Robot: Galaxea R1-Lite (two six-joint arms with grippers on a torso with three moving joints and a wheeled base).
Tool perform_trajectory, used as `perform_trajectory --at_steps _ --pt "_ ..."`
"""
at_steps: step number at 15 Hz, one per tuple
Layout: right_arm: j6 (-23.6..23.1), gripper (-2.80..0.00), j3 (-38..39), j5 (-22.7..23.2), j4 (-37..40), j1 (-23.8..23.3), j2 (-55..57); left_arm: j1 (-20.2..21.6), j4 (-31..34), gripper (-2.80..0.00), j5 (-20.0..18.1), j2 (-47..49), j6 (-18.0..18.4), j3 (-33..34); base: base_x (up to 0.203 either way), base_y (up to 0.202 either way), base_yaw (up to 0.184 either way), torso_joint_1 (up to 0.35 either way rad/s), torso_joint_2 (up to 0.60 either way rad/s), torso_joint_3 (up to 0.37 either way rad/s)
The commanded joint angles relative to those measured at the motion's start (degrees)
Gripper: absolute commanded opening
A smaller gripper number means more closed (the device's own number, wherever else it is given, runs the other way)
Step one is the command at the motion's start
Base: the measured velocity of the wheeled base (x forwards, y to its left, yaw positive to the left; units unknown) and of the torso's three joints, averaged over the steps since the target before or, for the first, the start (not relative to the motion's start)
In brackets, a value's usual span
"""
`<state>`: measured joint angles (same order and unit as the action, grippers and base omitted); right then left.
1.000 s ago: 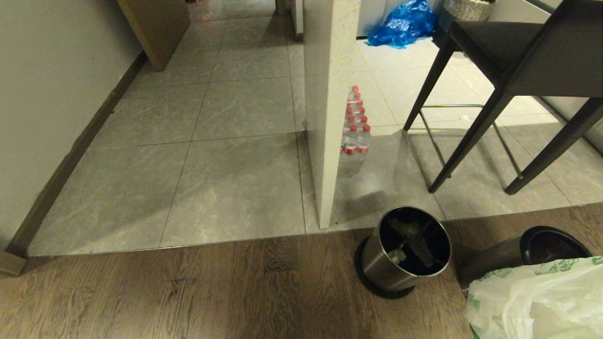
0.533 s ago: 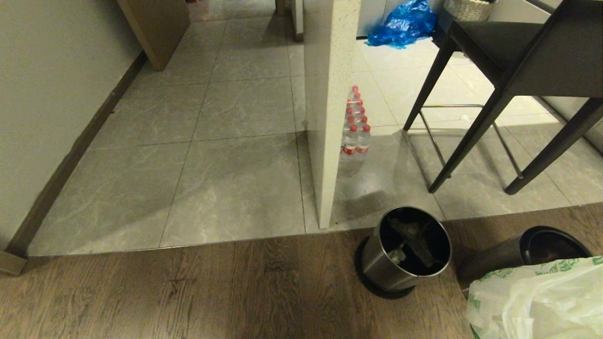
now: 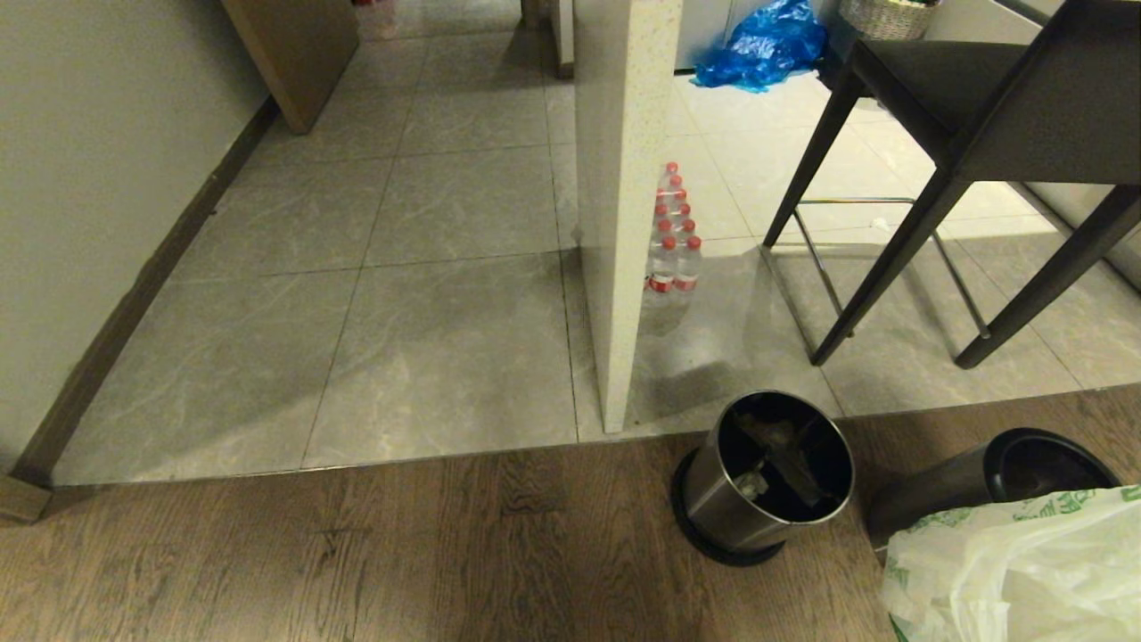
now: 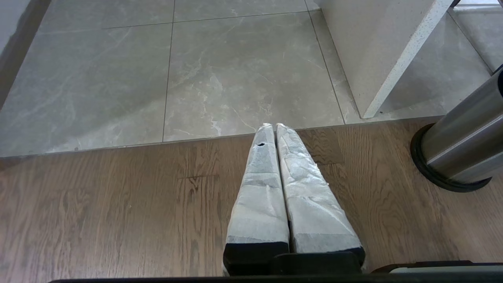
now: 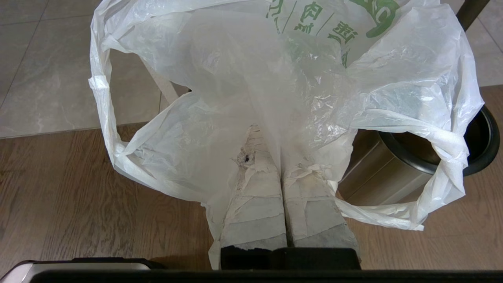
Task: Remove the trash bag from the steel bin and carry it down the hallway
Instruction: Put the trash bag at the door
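Note:
The trash bag (image 5: 298,78), thin whitish plastic with green printing, hangs bunched from my right gripper (image 5: 272,131), which is shut with the plastic pinched between its taped fingers (image 5: 255,204). In the head view the trash bag (image 3: 1016,571) fills the bottom right corner. Just behind it stands the steel bin (image 3: 1012,468) with its thick black rim, seen close up as the steel bin (image 5: 397,173) in the right wrist view. My left gripper (image 4: 274,126) is shut and empty, above the wood floor. The hallway (image 3: 428,294) of grey tiles runs ahead on the left.
A second steel bin (image 3: 767,477) with rubbish inside stands on the wood floor by a white partition (image 3: 624,205). Water bottles (image 3: 673,236) line the partition. A dark stool (image 3: 963,160) stands on the right, with a blue bag (image 3: 762,45) behind it. A beige wall (image 3: 89,178) borders the left.

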<state>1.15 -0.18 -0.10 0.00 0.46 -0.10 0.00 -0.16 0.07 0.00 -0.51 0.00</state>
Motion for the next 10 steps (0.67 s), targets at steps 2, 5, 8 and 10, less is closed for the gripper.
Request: perform_trajectory --at_steps 2,5,8,10 --pt "0.08 -2.8 0.01 0.01 0.0 -0.02 0.1 0.0 -0.02 -2.8 0.01 -0.09 -0.02 0.0 0.0 0.0 0.0 0.0 0.0 0.0" --pt "0.08 -2.8 0.01 0.01 0.0 -0.02 0.1 0.0 -0.02 -2.8 0.01 -0.09 -0.02 0.0 0.0 0.0 0.0 0.0 0.0 0.0" --pt "0.05 -2.8 0.01 0.01 0.0 0.04 0.1 0.0 -0.02 -2.8 0.01 -0.08 -0.02 0.0 0.0 0.0 0.0 0.0 0.0 0.0" --pt "0.07 -2.8 0.01 0.01 0.0 0.01 0.1 0.0 -0.02 -2.8 0.01 -0.09 -0.02 0.0 0.0 0.0 0.0 0.0 0.0 0.0"
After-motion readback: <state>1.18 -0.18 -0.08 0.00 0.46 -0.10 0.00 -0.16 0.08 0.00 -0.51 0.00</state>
